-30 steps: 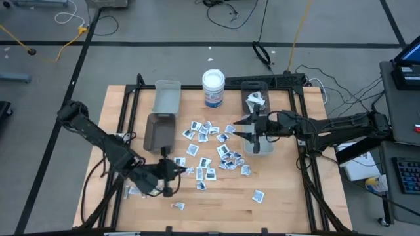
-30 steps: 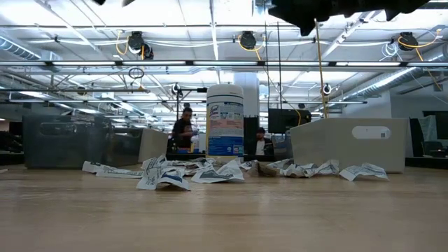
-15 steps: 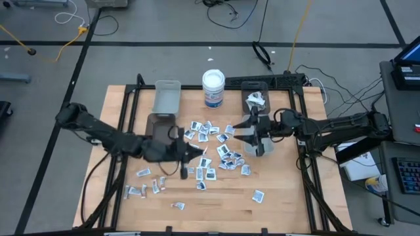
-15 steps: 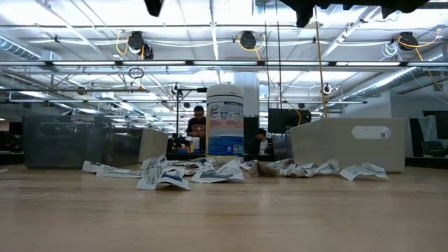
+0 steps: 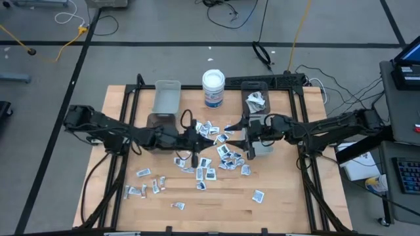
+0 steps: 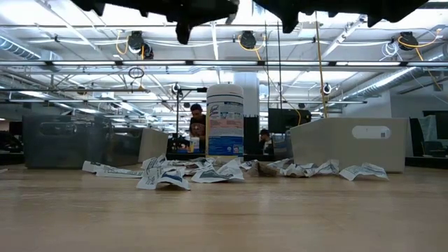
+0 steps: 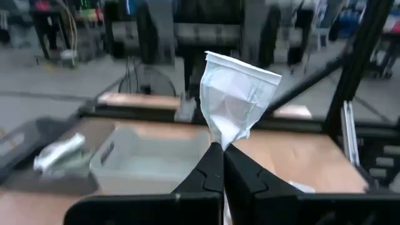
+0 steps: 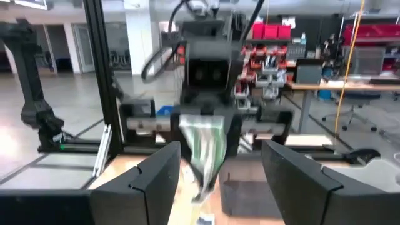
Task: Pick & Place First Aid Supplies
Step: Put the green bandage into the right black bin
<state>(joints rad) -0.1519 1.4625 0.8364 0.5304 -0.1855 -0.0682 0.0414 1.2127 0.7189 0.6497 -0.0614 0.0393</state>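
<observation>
My left gripper (image 5: 200,139) hovers over the middle of the table, shut on a pale white sachet (image 7: 237,100), one of the first aid supplies. It points toward my right gripper (image 5: 244,139), which faces it with its fingers (image 8: 147,181) open, above a grey bin (image 5: 266,147). The right wrist view shows the same sachet (image 8: 203,150) ahead of these fingers, apart from them. Many small packets (image 5: 211,164) lie flat on the wood below both grippers. In the low view they are a heap (image 6: 210,171). My left gripper pinches the sachet's crumpled narrow end (image 7: 223,139) between its two fingertips. The fingers lie level and point toward the table's right. The sachet sticks out past the fingertips, widening to its free end (image 7: 244,62), and is clear of the table.
A white round tub (image 5: 213,88) stands at the far middle. A light grey bin (image 5: 166,97) and a dark bin (image 5: 157,124) are at the far left. A dark bin (image 5: 254,92) with white supplies is at the far right. Stray packets (image 5: 144,174) lie near left, and one (image 5: 258,195) near right.
My left gripper has swung from the near left of the table up toward the middle, toward my right gripper, turning as it went and staying shut on the sachet. My right gripper has edged toward the table's left.
</observation>
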